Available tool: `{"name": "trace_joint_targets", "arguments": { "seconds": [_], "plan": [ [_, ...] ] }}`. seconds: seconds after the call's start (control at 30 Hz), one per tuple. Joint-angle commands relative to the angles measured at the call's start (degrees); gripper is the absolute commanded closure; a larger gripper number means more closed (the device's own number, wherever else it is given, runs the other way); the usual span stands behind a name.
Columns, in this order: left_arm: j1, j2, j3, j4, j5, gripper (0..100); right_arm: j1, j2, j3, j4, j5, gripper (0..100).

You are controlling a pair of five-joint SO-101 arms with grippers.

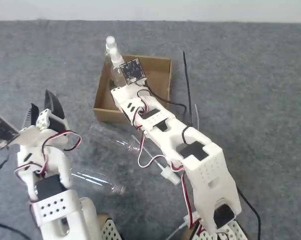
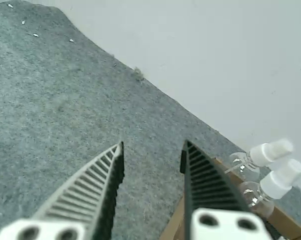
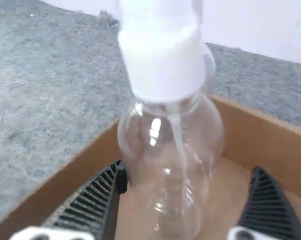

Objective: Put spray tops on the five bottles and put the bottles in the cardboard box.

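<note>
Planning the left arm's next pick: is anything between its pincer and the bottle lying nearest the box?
Nothing visible: bare carpet separates the left pincer from that bottle; the right arm lies beyond it.

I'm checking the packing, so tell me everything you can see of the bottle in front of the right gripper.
The bottle is clear and plastic-looking, with rounded shoulders, a white spray top fitted and a thin tube running down inside. It stands upright in a corner of the cardboard box, next to a second capped bottle. It sits between the open fingers of the right gripper; whether either finger touches it is unclear.
</note>
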Motion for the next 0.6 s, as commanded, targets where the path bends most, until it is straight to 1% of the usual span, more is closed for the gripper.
{"name": "trace_joint_targets", "arguments": {
  "seconds": [0.0, 0.23, 0.57],
  "plan": [
    [-0.09, -0.79, -0.66, -1.93, -0.53, 82, -0.48, -8.13, 0.62, 2.59, 1.05, 65.5],
    [-0.09, -0.79, -0.66, -2.02, -0.53, 82, -1.27, -15.16, 3.43, 12.09, 0.88, 65.4],
    [-0.09, -0.79, -0.66, -2.02, -0.53, 82, -0.84, -21.41, 3.16, 28.26, 1.23, 65.5]
  ]
}}
